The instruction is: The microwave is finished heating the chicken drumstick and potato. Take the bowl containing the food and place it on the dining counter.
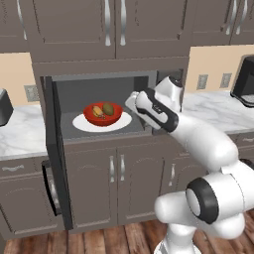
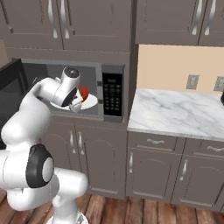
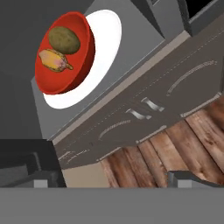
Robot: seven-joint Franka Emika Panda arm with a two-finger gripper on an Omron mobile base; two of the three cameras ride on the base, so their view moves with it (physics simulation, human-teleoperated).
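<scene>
The microwave (image 1: pixel 106 79) stands open, its dark door (image 1: pixel 53 149) swung out to the left. Inside, the red bowl (image 1: pixel 102 113) sits on the white turntable (image 1: pixel 84 124). It holds the olive-brown potato (image 3: pixel 64 39) and the yellow-orange chicken drumstick (image 3: pixel 54 60) side by side. My gripper (image 1: pixel 132 101) hovers at the right front of the cavity, just right of the bowl and apart from it. It is open, with nothing between its fingertips (image 3: pixel 41 181). In the right base view, my hand hides most of the bowl (image 2: pixel 83 92). The dining counter is out of view.
The microwave's keypad panel (image 2: pixel 112 94) is right of the cavity. A marble counter (image 2: pixel 175 111) runs to the right, with a dark appliance (image 1: pixel 244 82) at its far end. A grey toaster (image 1: pixel 4 106) stands on the left counter. Brown cabinets are above and below, over a wood floor.
</scene>
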